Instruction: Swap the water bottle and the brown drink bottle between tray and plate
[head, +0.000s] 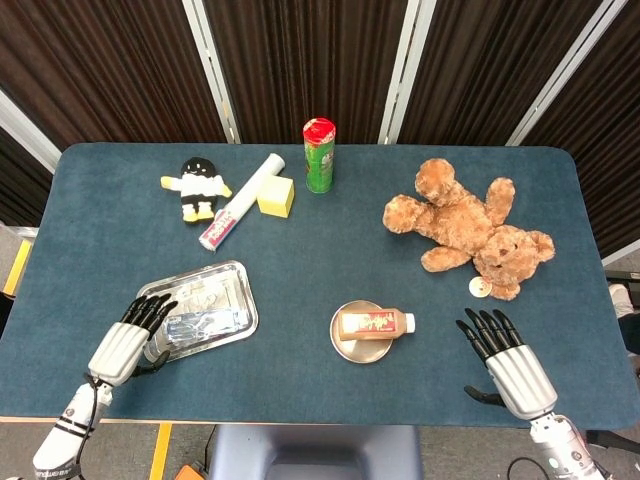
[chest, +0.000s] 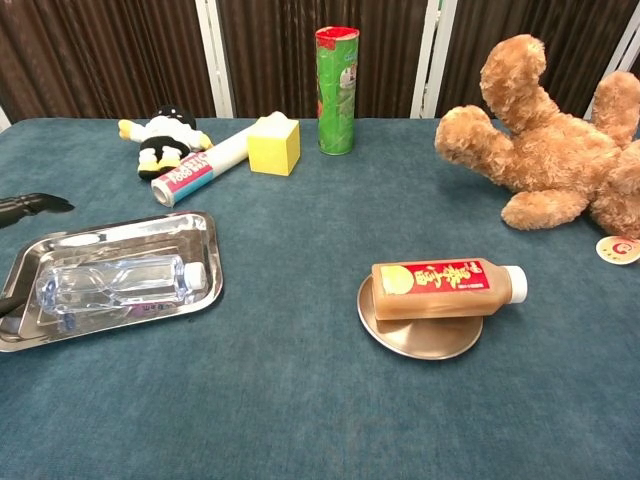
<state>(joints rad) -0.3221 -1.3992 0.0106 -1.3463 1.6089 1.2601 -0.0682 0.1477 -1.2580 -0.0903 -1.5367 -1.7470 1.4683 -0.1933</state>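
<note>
A clear water bottle (head: 207, 324) (chest: 118, 282) lies on its side in the steel tray (head: 229, 280) (chest: 196, 232) at the front left. The brown drink bottle (head: 374, 323) (chest: 447, 286), red-labelled with a white cap, lies across the small round plate (head: 357, 350) (chest: 420, 339). My left hand (head: 131, 337) hovers open over the tray's left end, fingers spread, close to the water bottle's base; the chest view shows only its fingertips (chest: 30, 204). My right hand (head: 505, 358) is open near the front right edge, apart from the plate.
Along the back stand a green chip can (head: 319, 154), a yellow block (head: 277, 197), a white tube (head: 238, 205) and a black-and-white plush doll (head: 198, 187). A brown teddy bear (head: 468, 228) sprawls at the right, a small round tag (head: 480, 289) beside it.
</note>
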